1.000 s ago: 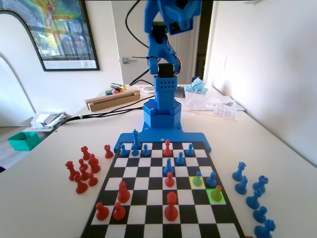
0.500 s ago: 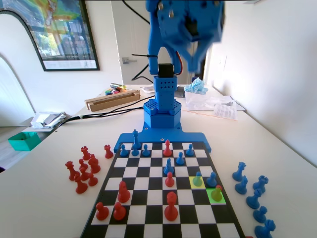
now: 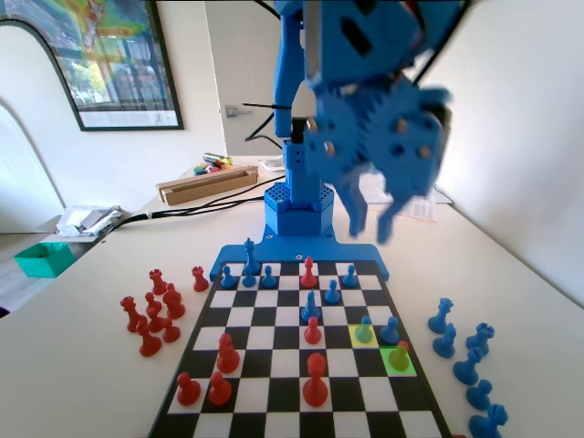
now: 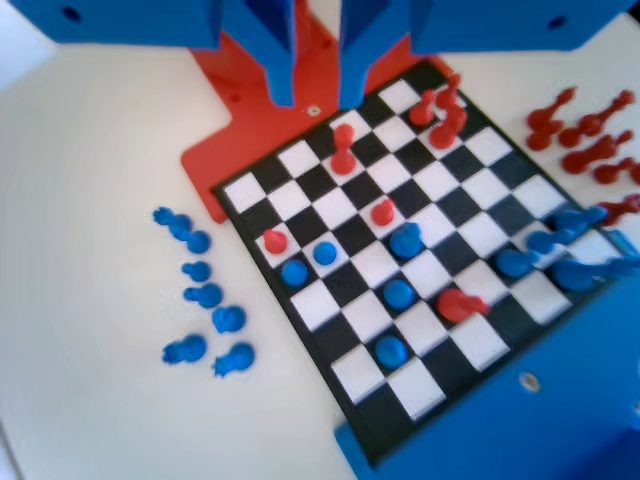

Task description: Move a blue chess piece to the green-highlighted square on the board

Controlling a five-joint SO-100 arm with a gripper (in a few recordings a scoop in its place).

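Seen from the fixed view, the green square (image 3: pixel 410 370) lies nearest, in the right-hand column of the board (image 3: pixel 286 363), and it is taken up by a red pawn (image 3: pixel 400 356). A blue piece set down there could be tipped by it, or the red pawn could be shoved over the right edge. That edge is close, and spare blue pieces (image 3: pixel 465 365) are crowded on the table just beyond it, so little room is left on that side.

One row farther off, the blue pawn (image 3: pixel 364 330) stands on the yellow square (image 3: pixel 354 339). A second blue pawn (image 3: pixel 390 331) stands just beside it to the right and could be knocked over by a wide jaw on the way down.

Farther back, the gripper (image 3: pixel 374 224) hangs high above the board and is blurred. Its jaws are parted and nothing is held between them. The air above the pieces is free.
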